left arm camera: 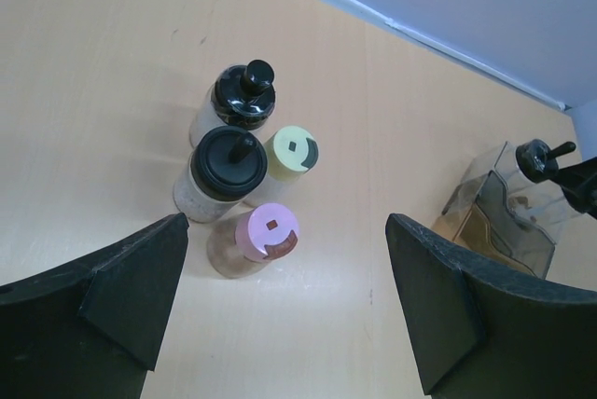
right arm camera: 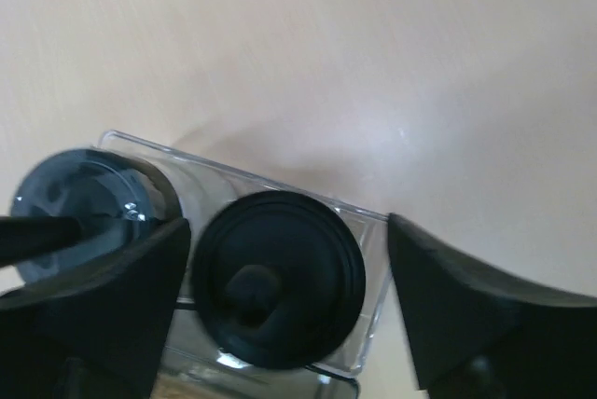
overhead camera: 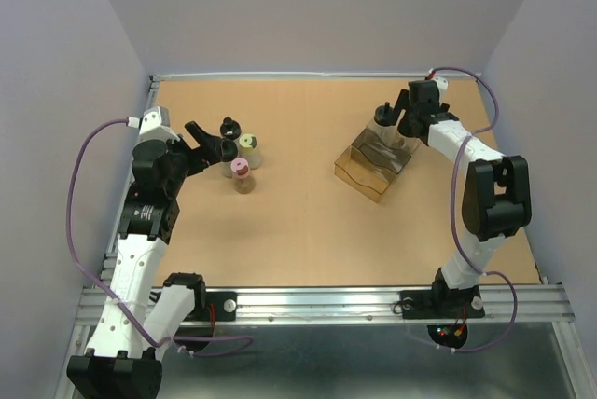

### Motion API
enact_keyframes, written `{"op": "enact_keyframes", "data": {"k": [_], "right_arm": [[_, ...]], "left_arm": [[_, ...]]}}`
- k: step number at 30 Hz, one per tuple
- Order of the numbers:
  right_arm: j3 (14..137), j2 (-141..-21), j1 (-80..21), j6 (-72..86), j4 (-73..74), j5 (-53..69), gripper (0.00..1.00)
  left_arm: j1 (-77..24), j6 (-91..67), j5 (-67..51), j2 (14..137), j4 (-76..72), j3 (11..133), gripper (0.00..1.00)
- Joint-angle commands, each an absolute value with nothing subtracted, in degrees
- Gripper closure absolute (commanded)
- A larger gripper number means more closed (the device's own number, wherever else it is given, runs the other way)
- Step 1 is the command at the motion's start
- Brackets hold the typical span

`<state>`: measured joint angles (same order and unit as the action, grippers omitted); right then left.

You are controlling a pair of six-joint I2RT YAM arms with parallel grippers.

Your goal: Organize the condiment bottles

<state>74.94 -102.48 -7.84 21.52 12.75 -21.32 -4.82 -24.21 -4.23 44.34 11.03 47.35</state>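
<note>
Four condiment bottles stand close together at the left of the table: a black knob-capped one (left arm camera: pixel 244 96), a wide black-capped one (left arm camera: pixel 229 161), a yellow-green-capped one (left arm camera: pixel 291 150) (overhead camera: pixel 249 144) and a pink-capped one (left arm camera: pixel 266 234) (overhead camera: pixel 240 171). My left gripper (left arm camera: pixel 284 324) (overhead camera: pixel 213 141) is open and empty just above and short of them. My right gripper (right arm camera: pixel 287 268) (overhead camera: pixel 396 119) is open, its jaws either side of a black-capped bottle (right arm camera: pixel 280 278) standing in the box's far end. A second black-capped bottle (right arm camera: pixel 79 208) stands beside it.
The amber-tinted clear box (overhead camera: pixel 375 168) lies at an angle at the right middle of the table, and also shows in the left wrist view (left arm camera: pixel 508 217). The table's back wall rail (overhead camera: pixel 317 75) runs just behind the right arm.
</note>
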Motion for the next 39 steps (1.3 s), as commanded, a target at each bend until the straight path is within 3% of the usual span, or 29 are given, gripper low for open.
{"op": "enact_keyframes", "data": {"k": [1, 11, 13, 17, 22, 31, 39], "right_arm": [[74.36, -98.8, -7.3, 21.97, 8.17, -22.67, 0.01], [73.91, -86.32, -7.38, 21.01, 12.65, -23.21, 0.0], [73.74, -83.07, -7.38, 19.79, 14.15, -19.09, 0.0], [72.78, -80.07, -7.56, 15.84, 16.17, 1.85, 0.0], [70.93, -79.72, -18.78, 11.08, 16.61, 9.49, 0.0], [76.99, -92.78, -43.04, 7.91, 14.33, 4.57, 0.0], [85.77, -106.07, -52.2, 9.05, 11.26, 0.36, 0.0]], "left_arm": [[-5.19, -23.2, -3.16, 43.24, 10.37, 47.9, 0.01], [-5.19, -23.64, -1.5, 43.85, 10.55, 48.6, 0.01], [-5.18, -23.73, -1.06, 44.21, 10.99, 48.69, 0.01], [-5.18, -24.17, -0.53, 43.86, 10.99, 48.43, 0.01], [-5.18, -24.35, -0.44, 43.33, 11.07, 48.52, 0.01], [-5.01, -24.43, 2.72, 41.49, 12.65, 48.78, 0.01], [-5.1, -24.87, 4.48, 39.29, 13.97, 48.87, 0.01]]}}
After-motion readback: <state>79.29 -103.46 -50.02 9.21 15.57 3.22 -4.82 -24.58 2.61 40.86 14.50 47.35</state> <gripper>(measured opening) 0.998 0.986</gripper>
